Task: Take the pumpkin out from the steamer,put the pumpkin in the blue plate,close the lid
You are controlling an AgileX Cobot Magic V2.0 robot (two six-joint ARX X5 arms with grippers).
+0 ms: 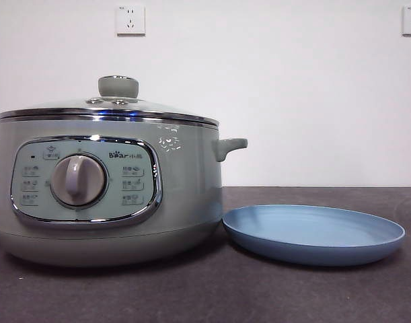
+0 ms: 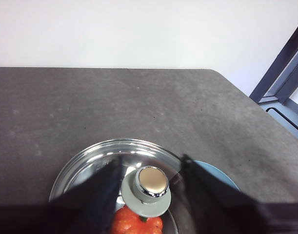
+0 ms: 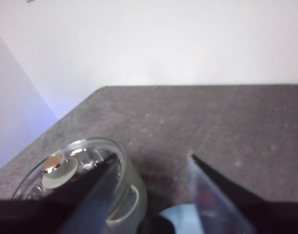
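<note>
The sage-green steamer [image 1: 104,188] stands at the left of the table with its glass lid [image 1: 111,108] shut on it. Through the glass, the left wrist view shows the orange pumpkin [image 2: 134,222] inside, under the lid's knob [image 2: 148,187]. The blue plate [image 1: 313,232] lies empty just to the right of the pot. My left gripper [image 2: 149,161] hangs open well above the lid, the knob showing between its jaws. My right gripper [image 3: 151,158] is open and holds nothing, high above the gap between steamer [image 3: 122,200] and plate [image 3: 180,219]. Neither arm shows in the front view.
The dark grey tabletop [image 1: 259,296] runs in front of and behind the pot. A white wall with two sockets [image 1: 130,20] stands behind. The table's far right corner [image 2: 217,73] is rounded, with a dark frame [image 2: 280,63] beyond it.
</note>
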